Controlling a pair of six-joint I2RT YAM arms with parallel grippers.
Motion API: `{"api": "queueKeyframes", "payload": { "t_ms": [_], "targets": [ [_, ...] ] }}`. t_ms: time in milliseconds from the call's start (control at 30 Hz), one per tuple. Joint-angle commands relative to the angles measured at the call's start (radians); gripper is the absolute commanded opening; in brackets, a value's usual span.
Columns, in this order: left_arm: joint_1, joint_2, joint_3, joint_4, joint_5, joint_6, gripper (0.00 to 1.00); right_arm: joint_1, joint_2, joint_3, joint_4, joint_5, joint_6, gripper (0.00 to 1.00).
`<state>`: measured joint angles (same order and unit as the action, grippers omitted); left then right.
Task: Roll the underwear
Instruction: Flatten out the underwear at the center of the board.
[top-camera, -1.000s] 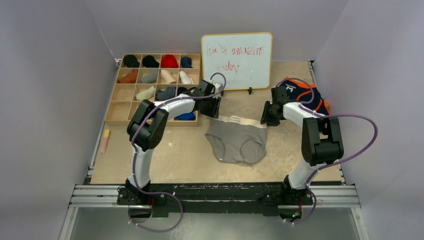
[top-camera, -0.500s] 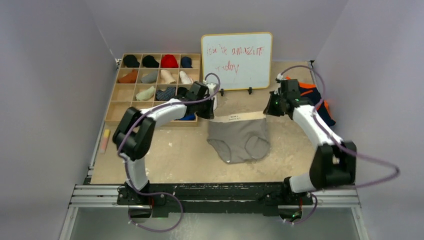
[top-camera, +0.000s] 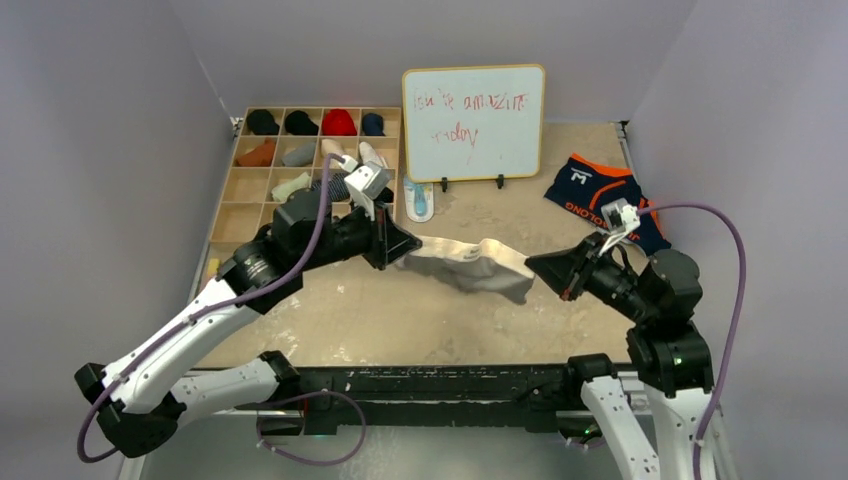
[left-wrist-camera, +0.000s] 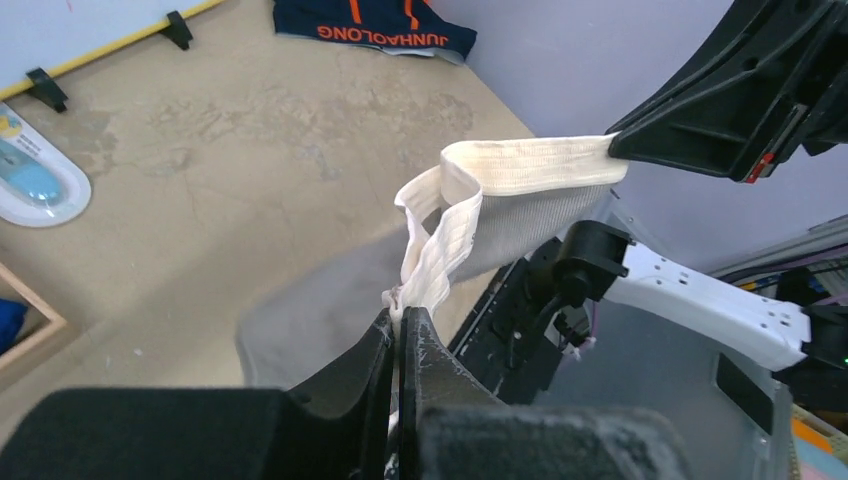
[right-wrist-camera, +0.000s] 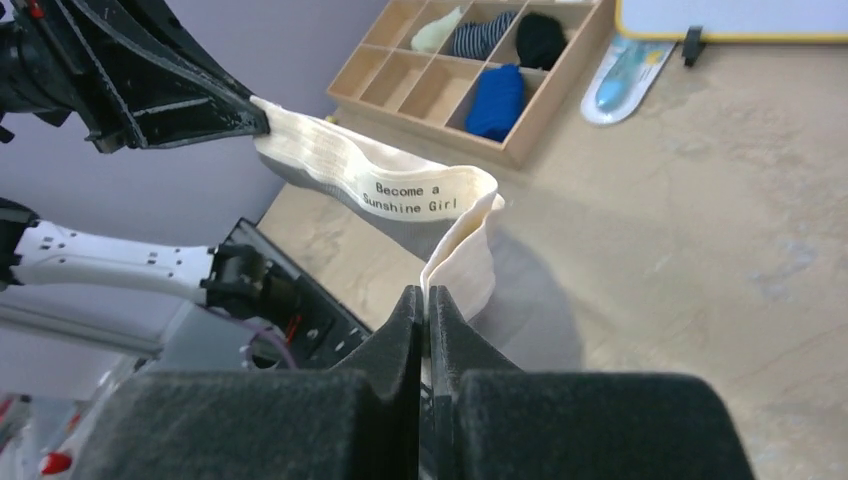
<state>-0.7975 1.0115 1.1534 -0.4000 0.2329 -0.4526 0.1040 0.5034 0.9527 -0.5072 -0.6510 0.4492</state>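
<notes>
1. My left claw (left-wrist-camera: 398, 325) was pinched fully shut on one end of the cream elastic waistband (left-wrist-camera: 520, 165) of the soft grey fabric briefs (top-camera: 470, 258).
2. My right claw (right-wrist-camera: 427, 300) was the same deal: closed tight on the other end of that band, where the elastic sat doubled over at the pinch.
3. So the briefs hung between my claws, up over the middle of the sandy-beige tabletop (top-camera: 400, 310). The band sagged a bit and the grey body drooped under it. I couldn't tell if the lowest bit brushed the surface.
4. Step-wise I'd call this the pick-up-and-spread part. Nothing was rolled yet.
5. Next move, I reckon: bring both claws down together while pulling gently apart, so it lands flat and smooth. Then let go and re-grab one edge to start the roll. Uneven heights would probably leave wrinkles.
6. Looks-wise it was thin and floppy, with the band twisted near my left claw and "Become a Sunshine Girl" printed on it in black.
7. The navy briefs with orange trim (top-camera: 600, 190) lay flat at the far right, well apart. The wooden divided tray (top-camera: 225, 215) sat far left.
</notes>
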Motion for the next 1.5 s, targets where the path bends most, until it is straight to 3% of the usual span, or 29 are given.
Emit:
{"api": "queueKeyframes", "payload": {
  "t_ms": [0, 133, 333, 400, 500, 700, 733, 767, 867, 933, 1000, 1200, 1367, 1467],
  "targets": [
    [-0.007, 0.001, -0.032, -0.103, 0.020, -0.088, 0.00, -0.004, -0.016, -0.013, -0.143, -0.004, 0.068, 0.00],
    [-0.007, 0.145, -0.014, -0.107, -0.047, -0.054, 0.00, -0.004, 0.153, -0.059, -0.205, 0.315, -0.008, 0.00],
    [0.037, 0.556, 0.094, 0.024, -0.229, 0.004, 0.00, -0.013, 0.569, -0.154, 0.131, 0.557, 0.005, 0.00],
    [0.104, 0.708, 0.155, 0.063, -0.191, -0.003, 0.00, -0.021, 0.732, -0.058, 0.124, 0.612, -0.009, 0.00],
    [0.179, 0.897, 0.269, 0.070, -0.147, -0.011, 0.00, -0.042, 0.939, 0.002, 0.244, 0.665, -0.044, 0.00],
    [0.210, 1.084, 0.478, 0.001, -0.140, 0.074, 0.00, -0.093, 1.309, 0.268, 0.150, 0.694, -0.134, 0.01],
    [0.216, 1.113, 0.504, -0.016, -0.140, 0.080, 0.01, -0.098, 1.336, 0.293, 0.146, 0.697, -0.148, 0.09],
    [0.223, 1.131, 0.526, -0.027, -0.134, 0.084, 0.08, -0.102, 1.360, 0.317, 0.138, 0.703, -0.157, 0.19],
    [0.239, 1.154, 0.559, -0.046, -0.123, 0.096, 0.41, -0.125, 1.395, 0.375, 0.097, 0.708, -0.174, 0.44],
    [0.241, 1.136, 0.554, -0.039, -0.110, 0.104, 0.55, -0.129, 1.378, 0.381, 0.087, 0.689, -0.177, 0.57],
    [0.241, 1.104, 0.539, -0.025, -0.084, 0.105, 0.66, -0.129, 1.344, 0.371, 0.077, 0.655, -0.171, 0.63],
    [0.239, 0.956, 0.429, -0.008, -0.033, 0.100, 0.77, -0.127, 1.217, 0.301, 0.012, 0.558, -0.157, 0.65],
    [0.240, 0.803, 0.249, 0.141, 0.066, 0.044, 0.85, -0.127, 1.030, 0.080, 0.164, 0.443, -0.099, 0.65],
    [0.240, 0.768, 0.194, 0.148, 0.069, 0.030, 0.86, -0.126, 0.980, 0.006, 0.201, 0.323, -0.083, 0.66]
  ]
}}
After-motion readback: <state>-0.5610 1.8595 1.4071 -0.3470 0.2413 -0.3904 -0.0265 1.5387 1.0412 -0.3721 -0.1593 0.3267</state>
